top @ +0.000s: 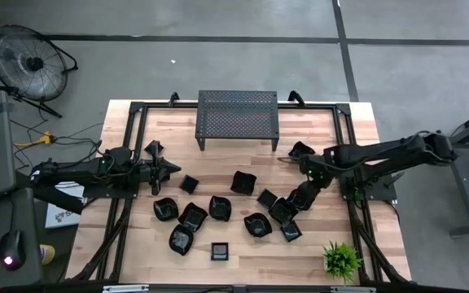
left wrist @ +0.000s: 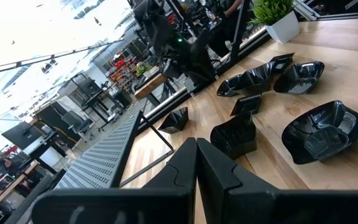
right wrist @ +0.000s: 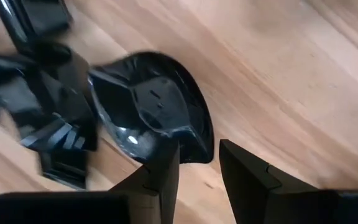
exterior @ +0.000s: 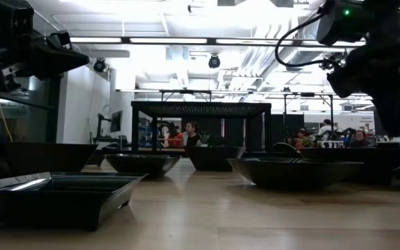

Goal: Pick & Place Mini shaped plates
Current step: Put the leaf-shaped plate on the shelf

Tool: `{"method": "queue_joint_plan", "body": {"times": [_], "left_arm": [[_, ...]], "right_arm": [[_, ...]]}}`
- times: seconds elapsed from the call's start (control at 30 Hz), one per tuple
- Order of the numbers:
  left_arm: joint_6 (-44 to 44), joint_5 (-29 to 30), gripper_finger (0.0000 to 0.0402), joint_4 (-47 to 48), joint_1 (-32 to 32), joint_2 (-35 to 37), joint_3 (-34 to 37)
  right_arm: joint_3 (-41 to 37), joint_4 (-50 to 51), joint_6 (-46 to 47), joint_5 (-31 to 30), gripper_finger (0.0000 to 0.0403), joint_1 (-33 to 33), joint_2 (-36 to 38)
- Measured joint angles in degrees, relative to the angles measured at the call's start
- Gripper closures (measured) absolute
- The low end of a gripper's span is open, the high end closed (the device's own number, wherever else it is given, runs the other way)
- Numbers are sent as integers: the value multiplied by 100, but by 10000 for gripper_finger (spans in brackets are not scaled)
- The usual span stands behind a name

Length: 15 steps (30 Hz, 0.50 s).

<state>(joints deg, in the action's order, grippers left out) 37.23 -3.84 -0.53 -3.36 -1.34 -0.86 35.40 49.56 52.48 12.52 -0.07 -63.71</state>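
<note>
Several glossy black mini plates lie scattered on the wooden table, most in a cluster at its near middle; one sits apart toward the right. My right gripper is open and hangs over the cluster's right end, pointing down. In the right wrist view its fingers stand at the rim of a rounded plate that lies flat on the wood. My left gripper is shut and waits above the table's left part, pointing right, fingertips together. My right gripper comes from above at the rounded plate's rim. One finger overlaps the rim and the other stands outside it over bare wood. Whether either finger touches the plate, I cannot tell.
A black perforated metal stand stands on legs at the table's far middle. A small potted plant sits at the near right corner. Black frame rails run along the table's sides. People sit in the room beyond.
</note>
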Motion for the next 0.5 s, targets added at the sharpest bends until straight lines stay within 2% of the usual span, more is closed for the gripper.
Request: {"method": "queue_joint_plan", "body": {"times": [0.5], "left_arm": [[-1, 0, 399, 0, 1, 0, 0]], "right_arm": [[98, -359, -898, -323, 293, 98, -505]]}}
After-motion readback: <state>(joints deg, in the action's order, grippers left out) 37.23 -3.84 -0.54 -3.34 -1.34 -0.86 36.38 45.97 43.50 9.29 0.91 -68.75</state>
